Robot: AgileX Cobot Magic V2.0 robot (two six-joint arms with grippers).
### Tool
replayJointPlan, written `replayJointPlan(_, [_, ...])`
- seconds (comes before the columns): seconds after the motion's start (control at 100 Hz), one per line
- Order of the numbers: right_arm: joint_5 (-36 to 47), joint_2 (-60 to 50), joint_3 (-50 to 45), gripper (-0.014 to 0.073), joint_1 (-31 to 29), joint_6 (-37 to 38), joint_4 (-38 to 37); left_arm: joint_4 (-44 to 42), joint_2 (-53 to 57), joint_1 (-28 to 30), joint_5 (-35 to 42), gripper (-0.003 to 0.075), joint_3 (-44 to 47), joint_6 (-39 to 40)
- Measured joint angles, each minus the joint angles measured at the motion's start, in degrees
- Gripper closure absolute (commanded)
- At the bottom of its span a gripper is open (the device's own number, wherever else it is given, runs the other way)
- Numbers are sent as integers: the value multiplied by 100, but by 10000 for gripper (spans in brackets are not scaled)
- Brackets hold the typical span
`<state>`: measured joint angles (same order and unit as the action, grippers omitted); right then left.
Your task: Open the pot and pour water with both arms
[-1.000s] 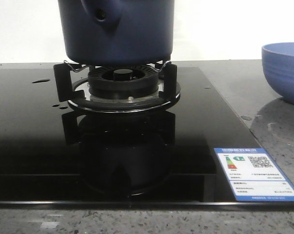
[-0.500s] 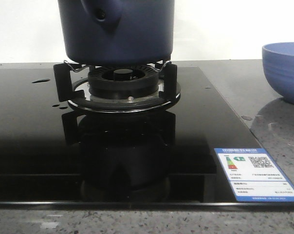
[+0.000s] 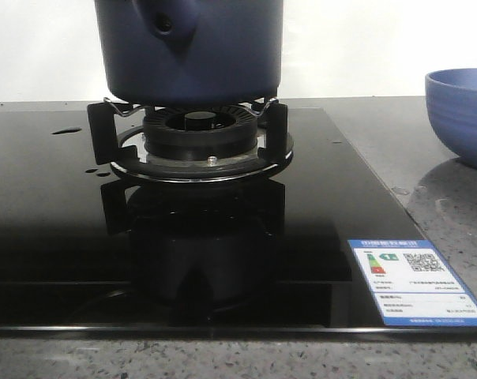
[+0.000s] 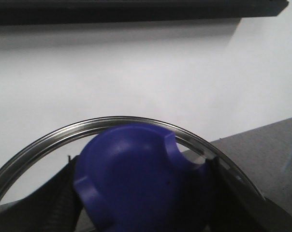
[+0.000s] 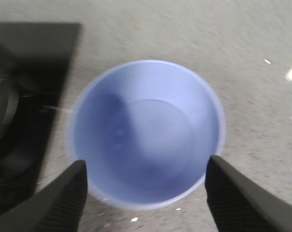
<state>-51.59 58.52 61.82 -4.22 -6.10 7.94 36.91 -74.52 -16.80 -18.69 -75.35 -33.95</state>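
Observation:
The dark navy pot [image 3: 191,47] stands on the burner grate [image 3: 100,130], its handle stub [image 3: 166,24] facing me; its top is cut off by the frame. Small water drops [image 3: 65,131] lie on the black glass hob. Neither gripper shows in the front view. In the left wrist view my left gripper [image 4: 141,193] is shut on the blue knob [image 4: 136,179] of a glass lid with a steel rim [image 4: 112,121], held up against the white wall. My right gripper [image 5: 146,188] is open and empty above the light-blue bowl [image 5: 146,130].
The bowl [image 3: 463,110] stands on the grey speckled counter to the right of the hob. The black glass hob [image 3: 49,221] carries a blue energy label [image 3: 412,280] at its front right corner. The hob's edge [image 5: 30,58] shows beside the bowl in the right wrist view.

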Motion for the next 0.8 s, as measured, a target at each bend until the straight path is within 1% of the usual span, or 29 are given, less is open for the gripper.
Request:
replayJointPlan(0.19, [-433, 1147, 612, 128, -420, 25, -94, -22, 184, 333, -63, 393, 0, 0])
replayJointPlan(0.38, [-537, 2053, 682, 129, -574, 25, -229, -22, 249, 411, -144, 393, 0, 0])
replayJointPlan(0.46, [-546, 2329, 682, 163, -574, 25, -238, -22, 249, 411, -158, 393, 0, -4])
replayJointPlan(0.53, [-546, 2526, 682, 245, -574, 25, -238, -22, 249, 411, -184, 393, 0, -4])
replayJointPlan(0.54, [-546, 2542, 682, 278, -574, 25, -238, -22, 249, 411, -192, 393, 0, -4])
replayJointPlan(0.55, [-546, 2572, 682, 278, -574, 25, -238, -22, 249, 411, -192, 393, 0, -4])
replayJointPlan(0.6, [-546, 2662, 682, 366, -574, 25, -238, -22, 249, 411, -197, 393, 0, -13])
replayJointPlan(0.65, [-546, 2711, 682, 473, -574, 25, -238, -22, 249, 411, -206, 393, 0, -13])
replayJointPlan(0.75, [-525, 2751, 682, 646, -574, 25, -238, -32, 249, 411, -210, 393, 0, -13])
replayJointPlan(0.77, [-525, 2751, 682, 668, -574, 25, -238, -32, 249, 411, -210, 393, 0, -13])
replayJointPlan(0.8, [-525, 2751, 682, 666, -574, 25, -249, -32, 249, 411, -220, 393, 0, -13])
